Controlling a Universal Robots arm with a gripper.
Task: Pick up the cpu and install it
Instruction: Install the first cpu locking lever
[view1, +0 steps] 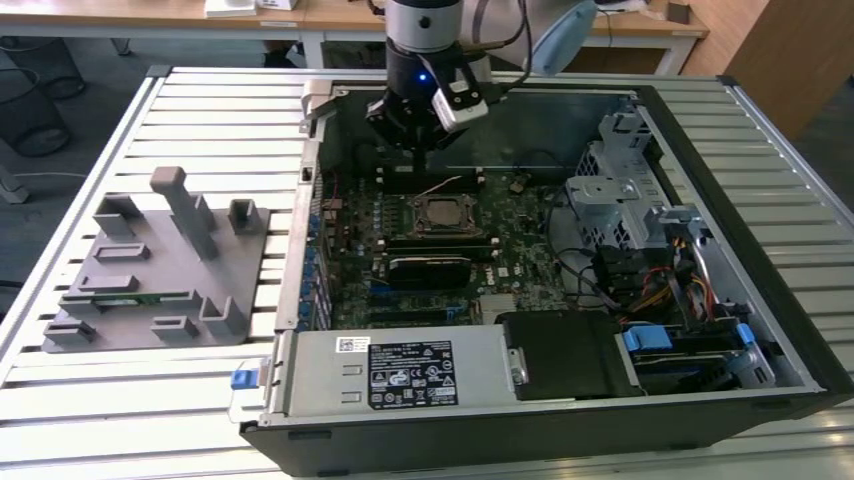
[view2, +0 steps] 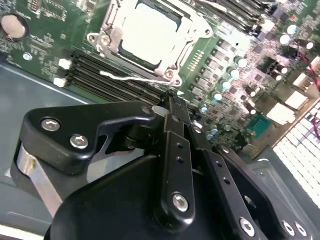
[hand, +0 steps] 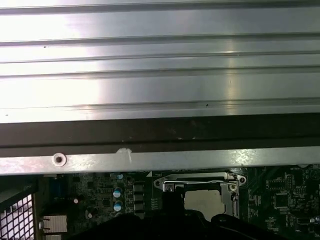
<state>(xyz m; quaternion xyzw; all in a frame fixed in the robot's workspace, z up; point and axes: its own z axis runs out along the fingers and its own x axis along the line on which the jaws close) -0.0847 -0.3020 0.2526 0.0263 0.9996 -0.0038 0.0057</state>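
On the exterior view's left, a grey fixture (view1: 154, 270) sits on the slatted desk (view1: 80, 390). To its right lies the open case (view1: 801, 330) with its green board (view1: 521, 250) flat inside. The cpu (view1: 441, 213) lies flat in the socket (view1: 442, 232) at the board's middle, metal top facing up; it is square, so no long axis shows. In the second wrist view the cpu (view2: 150, 35) sits inside the metal frame (view2: 102, 40). The gripper (view1: 419, 148) hangs just above the board beside the socket, fingers (view2: 172, 150) pressed together, holding nothing.
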